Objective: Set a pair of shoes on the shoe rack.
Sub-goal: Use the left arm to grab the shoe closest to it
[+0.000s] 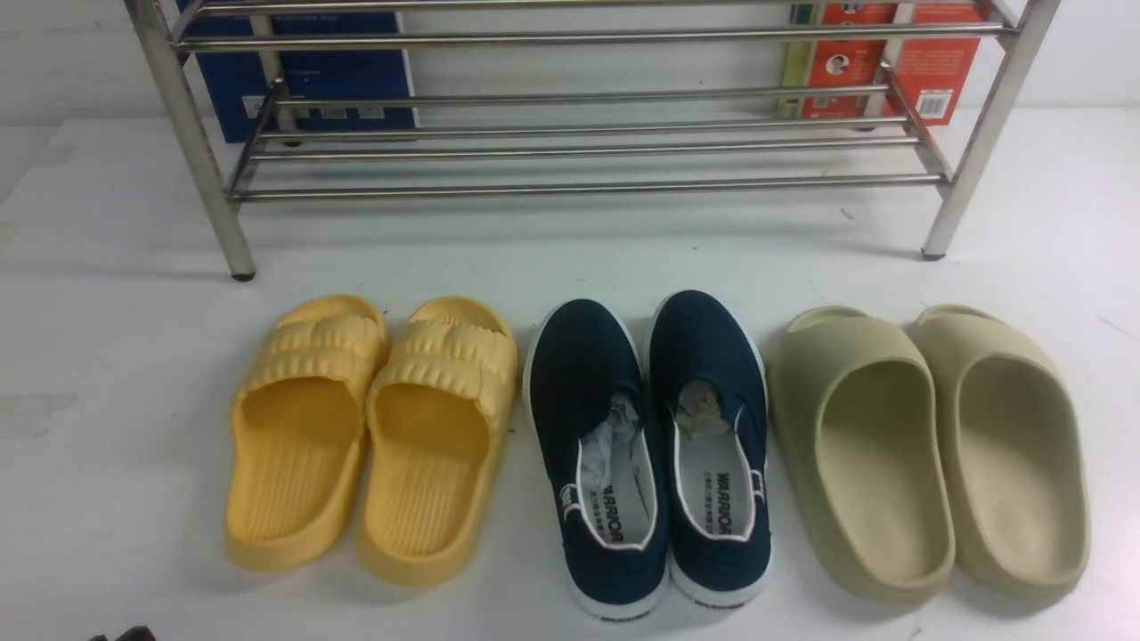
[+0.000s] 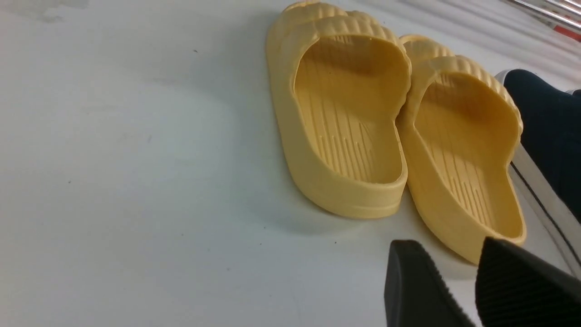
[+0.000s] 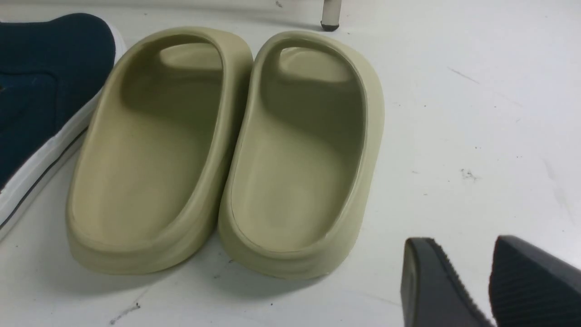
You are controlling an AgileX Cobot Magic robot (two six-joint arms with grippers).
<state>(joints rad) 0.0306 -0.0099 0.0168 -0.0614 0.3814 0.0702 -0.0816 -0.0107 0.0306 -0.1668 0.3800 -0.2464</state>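
Plainly, the two navy shoes sit side by side on the white table (image 1: 107, 356), toes toward the shoe rack (image 1: 570, 188) and heels toward the robot. The left shoe (image 1: 579, 365) and the right shoe (image 1: 704, 347) almost touch, and each has crumpled paper in the toe and a white insole printed "WARRIOR". They lie in the middle of a row of three pairs. The yellow slippers (image 1: 445, 365) are on the robot's left and the beige slippers (image 1: 855, 427) on its right. The rack stands farther back on the same table, apart from all the footwear, and none of it lies on its bars.

The left gripper (image 2: 454, 281) is released, with its two black ribbed fingers spread and nothing between them. It is low over the table, near the heel of the yellow slipper that lies next to the navy pair. In the left wrist view, only the side of a navy shoe (image 2: 544, 127) shows beyond that slipper.

The right gripper (image 3: 472, 281) is likewise spread and empty. It is near the heel end of the beige pair, which lies between it and the navy shoe (image 3: 41, 91).
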